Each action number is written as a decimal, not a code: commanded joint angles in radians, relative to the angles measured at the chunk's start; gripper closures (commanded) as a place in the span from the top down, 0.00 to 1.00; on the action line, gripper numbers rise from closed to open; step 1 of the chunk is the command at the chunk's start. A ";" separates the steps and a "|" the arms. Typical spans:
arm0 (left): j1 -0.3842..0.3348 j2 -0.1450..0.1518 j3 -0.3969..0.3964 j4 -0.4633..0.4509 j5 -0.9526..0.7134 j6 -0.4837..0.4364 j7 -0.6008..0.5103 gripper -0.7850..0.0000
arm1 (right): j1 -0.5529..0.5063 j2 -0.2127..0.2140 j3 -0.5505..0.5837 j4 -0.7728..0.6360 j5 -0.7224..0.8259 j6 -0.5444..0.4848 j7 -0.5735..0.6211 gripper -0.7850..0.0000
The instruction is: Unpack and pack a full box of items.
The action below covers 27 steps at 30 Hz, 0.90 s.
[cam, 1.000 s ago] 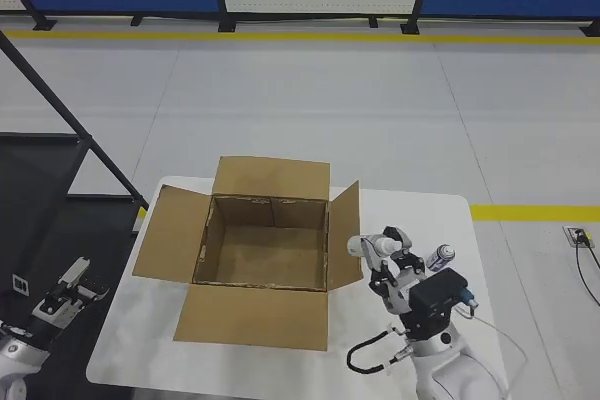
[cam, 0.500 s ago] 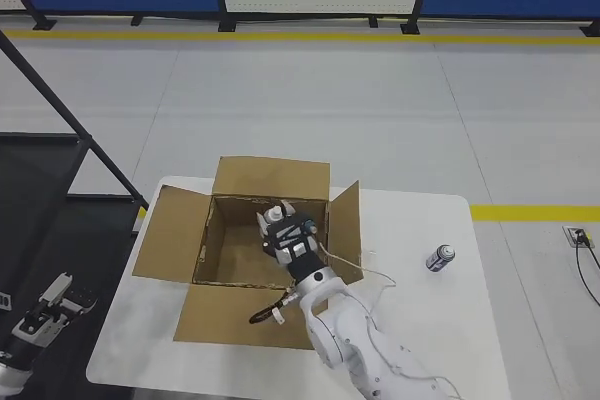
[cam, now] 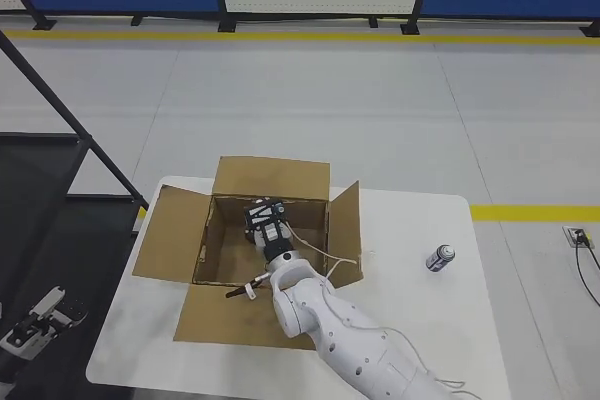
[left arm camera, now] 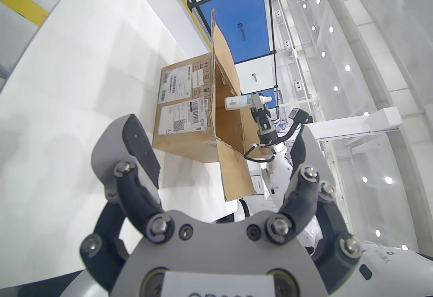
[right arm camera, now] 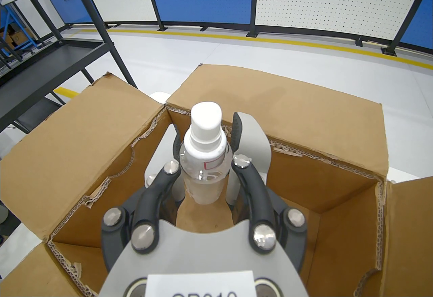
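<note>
An open cardboard box [cam: 270, 178] stands on the white table [cam: 410, 320] with its four flaps spread. My right gripper [cam: 264, 215] hangs over the back of the box's inside, shut on a clear spray bottle [right arm camera: 204, 156] with a white cap. The left wrist view shows that bottle [left arm camera: 238, 103] upright above the box [left arm camera: 182, 109], held by the right gripper [left arm camera: 258, 102]. Brown cardboard walls [right arm camera: 287, 109] lie under the bottle. My left gripper [cam: 65, 308] sits off the table's front left corner, open [left arm camera: 220, 139] and holding nothing.
A small dark can [cam: 439, 258] lies on the table to the right of the box. A black metal rack [cam: 40, 200] stands left of the table. Bare table surface stretches along the front and right.
The right arm carried the bottle from the table's right side to above the box, then toward its back left. The left gripper drifted down and left, away from the table.
</note>
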 commanded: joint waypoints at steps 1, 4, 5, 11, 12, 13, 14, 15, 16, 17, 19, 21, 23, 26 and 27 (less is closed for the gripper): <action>-0.009 0.003 -0.002 0.012 0.009 -0.004 -0.011 1.00 | 0.000 0.000 0.000 0.000 0.000 0.000 0.000 0.00; -0.015 0.003 0.017 0.010 0.006 -0.010 -0.023 1.00 | 0.000 0.000 0.000 0.000 0.000 0.000 0.000 0.00; -0.014 0.002 0.023 0.006 0.008 -0.017 -0.022 1.00 | 0.000 0.000 0.000 0.000 0.000 0.000 0.000 0.00; 0.008 -0.006 0.081 -0.048 0.038 -0.039 0.009 1.00 | 0.000 0.000 0.000 0.000 0.000 0.000 0.000 0.00; 0.017 -0.008 0.087 -0.059 0.049 -0.047 0.015 1.00 | 0.000 0.000 0.000 0.000 0.000 0.000 0.000 0.00; 0.025 -0.009 0.090 -0.068 0.072 -0.059 0.028 1.00 | -0.012 0.000 -0.002 0.000 -0.001 -0.016 -0.002 0.00; 0.032 -0.011 0.095 -0.075 0.088 -0.063 0.053 1.00 | -0.014 -0.001 0.002 0.006 -0.001 -0.041 -0.002 0.00; 0.039 -0.013 0.102 -0.084 0.090 -0.063 0.076 1.00 | -0.011 -0.001 0.008 0.018 -0.001 -0.062 0.000 0.00; 0.049 -0.016 0.107 -0.095 0.085 -0.066 0.094 1.00 | -0.004 -0.004 0.008 0.035 -0.003 -0.083 0.008 0.00; 0.060 -0.018 0.109 -0.102 0.083 -0.069 0.112 1.00 | 0.003 -0.008 0.005 0.051 -0.005 -0.103 0.015 0.00; 0.077 -0.023 0.106 -0.106 0.096 -0.072 0.173 1.00 | 0.018 -0.018 -0.001 0.086 -0.007 -0.124 0.020 0.00; 0.089 -0.030 0.115 -0.114 0.086 -0.063 0.233 1.00 | 0.035 -0.032 -0.010 0.125 -0.018 -0.111 0.015 0.00; 0.089 -0.030 0.115 -0.114 0.086 -0.063 0.233 1.00 | 0.049 -0.048 -0.021 0.162 -0.020 -0.103 0.011 0.00; 0.089 -0.030 0.115 -0.114 0.086 -0.063 0.233 1.00 | 0.078 -0.075 -0.039 0.228 -0.017 -0.106 0.025 0.00; 0.089 -0.030 0.115 -0.114 0.086 -0.063 0.233 1.00 | 0.091 -0.085 -0.044 0.252 -0.013 -0.108 0.030 0.00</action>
